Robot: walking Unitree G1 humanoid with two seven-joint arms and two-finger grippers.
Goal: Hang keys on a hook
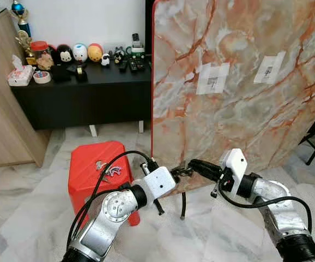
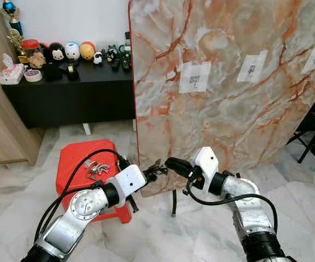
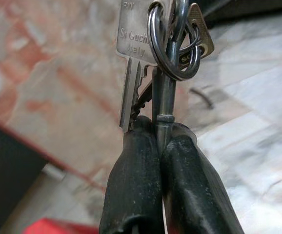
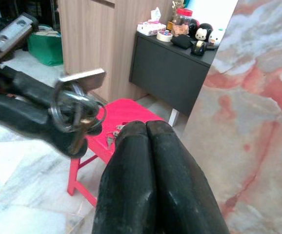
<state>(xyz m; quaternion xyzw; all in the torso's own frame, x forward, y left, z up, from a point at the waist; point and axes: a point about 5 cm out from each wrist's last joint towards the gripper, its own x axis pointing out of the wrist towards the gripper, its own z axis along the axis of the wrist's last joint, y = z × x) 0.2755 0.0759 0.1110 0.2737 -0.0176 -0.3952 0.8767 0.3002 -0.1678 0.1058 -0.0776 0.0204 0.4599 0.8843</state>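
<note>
Left gripper [image 3: 158, 131] squeezed tight on a bunch of keys [image 3: 168, 44], held up low in front of the big marble board [image 1: 239, 82]. Close up from the left wrist: a flat silver key, a round ring and a small gold tag, pinched between two black fingers [image 3: 131, 185]. From the head: just a small dark clump at the fingertips. Right gripper [image 1: 193, 165] pressed shut on nothing, tip just beside the keys. From the right wrist: the keys hanging out in front of a red stool [image 4: 116, 126]. More keys [image 1: 107, 168] lying on the stool top. Toys on a black surface [image 1: 92, 82] far behind.
</note>
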